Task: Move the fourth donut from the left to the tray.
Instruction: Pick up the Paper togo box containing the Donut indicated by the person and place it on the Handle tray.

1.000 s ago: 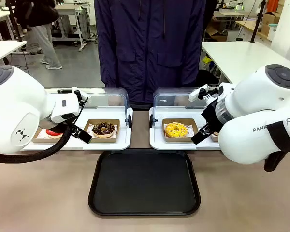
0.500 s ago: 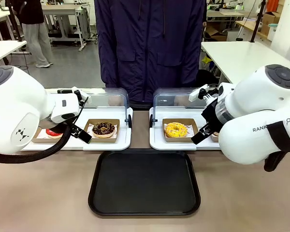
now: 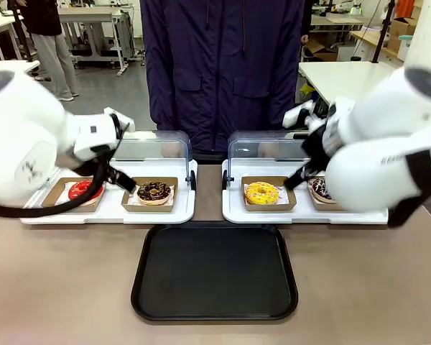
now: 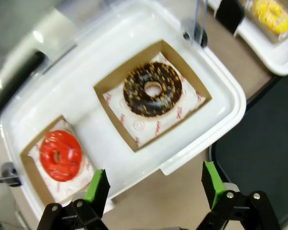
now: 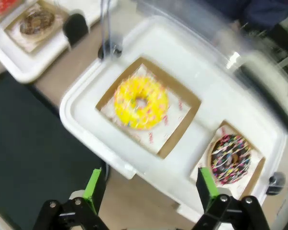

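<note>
Right hand (image 5: 150,187): jaws spread wide and empty, hovering above the right white display tray (image 5: 81,125), apart from every donut.
Left hand (image 4: 155,181): equally wide and empty, above the other display tray.
Sprinkled chocolate donut (image 5: 230,159): fourth from the left, resting in its cardboard holder (image 5: 258,171) at that tray's far right end, beside the yellow donut (image 5: 140,103).
Clear lid (image 3: 262,144): raised behind the donuts, probably to leave them open to reach from the robot's side.
Black tray (image 3: 215,273): bare, centred on the near side of both display trays, a short carry from the target.
Desk (image 3: 72,287): plain tan surface.
Room: a workshop; a person (image 3: 223,65) stands at the far edge, with a white table (image 3: 352,79) beyond.
</note>
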Available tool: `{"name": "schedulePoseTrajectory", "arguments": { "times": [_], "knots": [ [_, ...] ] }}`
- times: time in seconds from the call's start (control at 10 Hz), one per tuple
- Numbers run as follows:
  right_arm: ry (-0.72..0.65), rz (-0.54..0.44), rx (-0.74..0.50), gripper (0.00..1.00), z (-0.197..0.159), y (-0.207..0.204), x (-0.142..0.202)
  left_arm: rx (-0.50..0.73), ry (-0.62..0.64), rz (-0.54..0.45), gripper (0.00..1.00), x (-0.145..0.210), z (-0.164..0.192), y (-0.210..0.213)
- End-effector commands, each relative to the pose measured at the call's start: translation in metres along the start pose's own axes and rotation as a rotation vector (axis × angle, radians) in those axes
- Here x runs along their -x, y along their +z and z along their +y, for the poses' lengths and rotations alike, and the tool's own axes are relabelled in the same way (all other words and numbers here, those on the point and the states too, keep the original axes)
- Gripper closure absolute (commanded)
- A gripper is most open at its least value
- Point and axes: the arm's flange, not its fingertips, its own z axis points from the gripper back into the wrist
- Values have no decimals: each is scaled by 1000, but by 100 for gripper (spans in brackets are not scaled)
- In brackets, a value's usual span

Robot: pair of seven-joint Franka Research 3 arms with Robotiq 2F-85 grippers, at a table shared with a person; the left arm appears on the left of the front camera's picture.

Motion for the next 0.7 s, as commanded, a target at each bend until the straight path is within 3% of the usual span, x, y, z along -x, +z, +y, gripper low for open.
{"name": "schedulePoseTrajectory", "arguments": {
  "times": [0.0,0.2,0.3,0.6],
  "knots": [
    [-33,-40,-85,0,-46,47,-24,92,2,30,0,-29,39,38],
    [-72,-112,-168,0,-113,93,-12,241,-47,31,0,-43,86,74],
    [-58,-182,-237,0,-164,114,9,343,-105,2,0,-44,122,92],
    [-16,-330,-347,0,-250,135,85,503,-140,-74,0,-7,210,113]
  ]
}}
